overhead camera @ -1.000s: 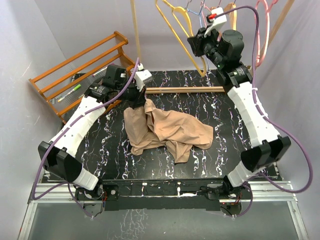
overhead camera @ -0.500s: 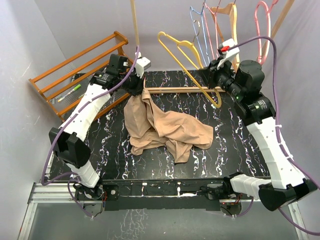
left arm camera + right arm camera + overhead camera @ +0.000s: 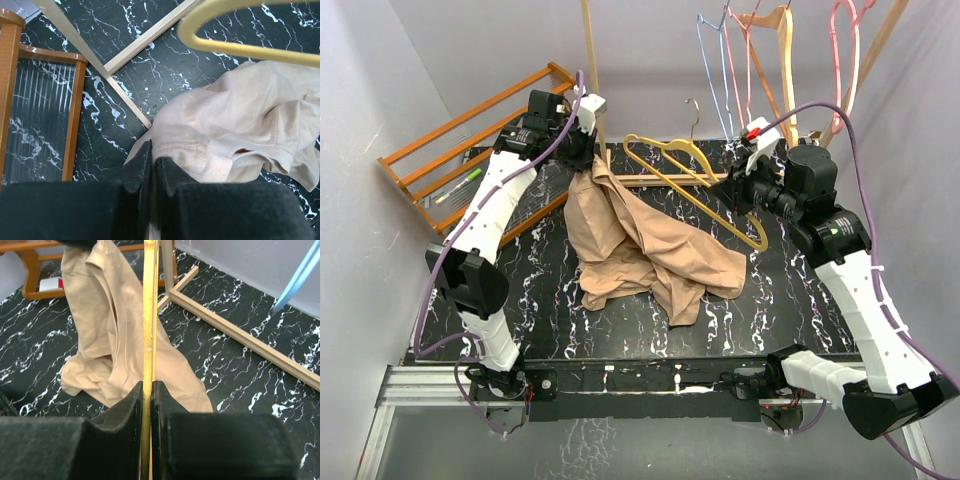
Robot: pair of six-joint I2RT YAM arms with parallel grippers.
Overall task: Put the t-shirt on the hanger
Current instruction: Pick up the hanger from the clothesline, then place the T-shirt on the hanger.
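The tan t-shirt (image 3: 650,255) lies heaped mid-table, one edge pulled up to the back left. My left gripper (image 3: 588,158) is shut on that raised edge; in the left wrist view the fabric (image 3: 235,125) sits pinched at my jaws (image 3: 152,165). My right gripper (image 3: 732,190) is shut on the mustard-yellow hanger (image 3: 690,175), holding it in the air over the t-shirt's far side. In the right wrist view the hanger (image 3: 150,310) runs straight up from my jaws (image 3: 147,390), with the t-shirt (image 3: 110,340) beyond. The hanger's curve (image 3: 225,30) shows in the left wrist view.
An orange wooden rack (image 3: 470,140) stands at back left. A light wooden stand's base bar (image 3: 650,181) lies across the back of the black marble table (image 3: 770,300). Blue (image 3: 710,60), pink (image 3: 845,50) and wooden (image 3: 770,50) hangers hang at the back.
My right gripper brought the yellow hanger down from the rail and toward the front, over the table. My left gripper pulled the t-shirt's edge farther back.
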